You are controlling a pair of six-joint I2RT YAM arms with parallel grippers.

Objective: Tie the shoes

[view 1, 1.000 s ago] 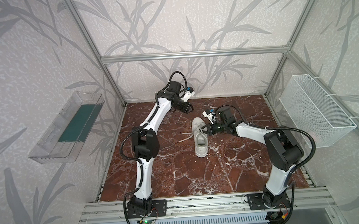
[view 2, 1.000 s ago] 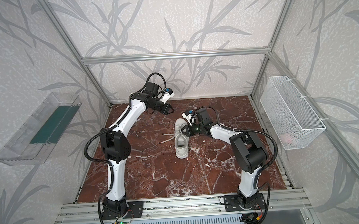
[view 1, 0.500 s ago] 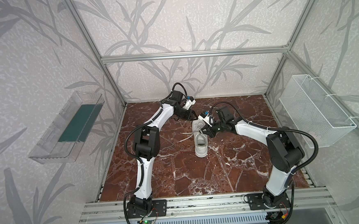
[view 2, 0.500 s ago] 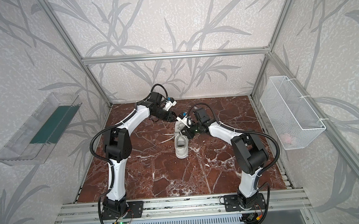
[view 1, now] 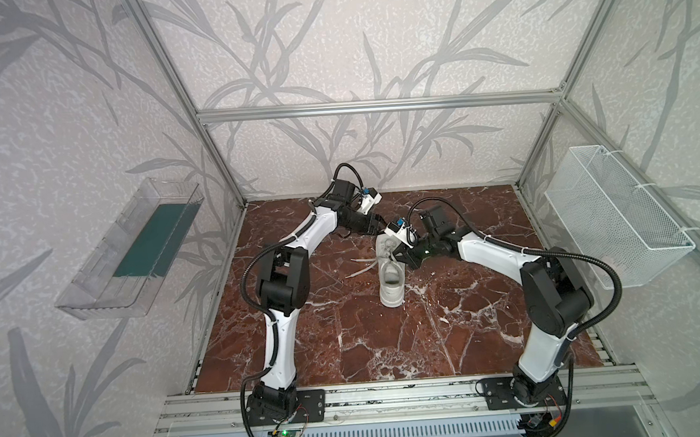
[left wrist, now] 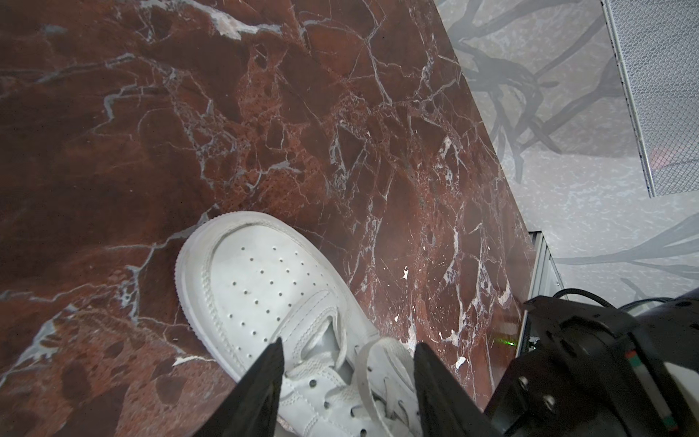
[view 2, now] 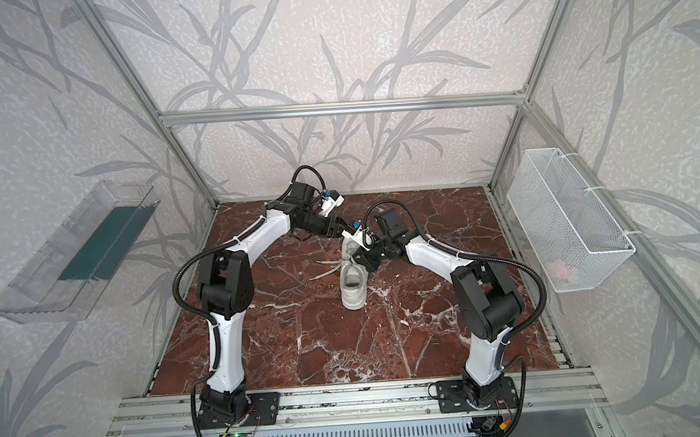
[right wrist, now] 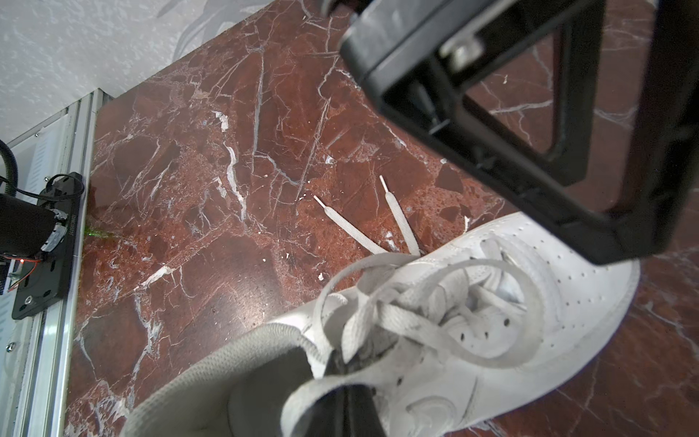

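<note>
Mid-bow, we judge: shoe [view 1: 391, 281] mid-tabletop [view 1: 347, 332], toe rearward; right end effector [right wrist: 342, 393] pinched shut on a lace [right wrist: 412, 327] loop, left end effector [left wrist: 348, 382] open above the shoe (holding nothing), so next it should close on the other loop and both pull apart.

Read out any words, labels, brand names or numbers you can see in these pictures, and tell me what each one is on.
No text can be read for certain.
White leather low-top sneaker: no brand, label or number shows.
Black metal arm base plate: a short line of pale print along its edge, too small and blurred to read.
</note>
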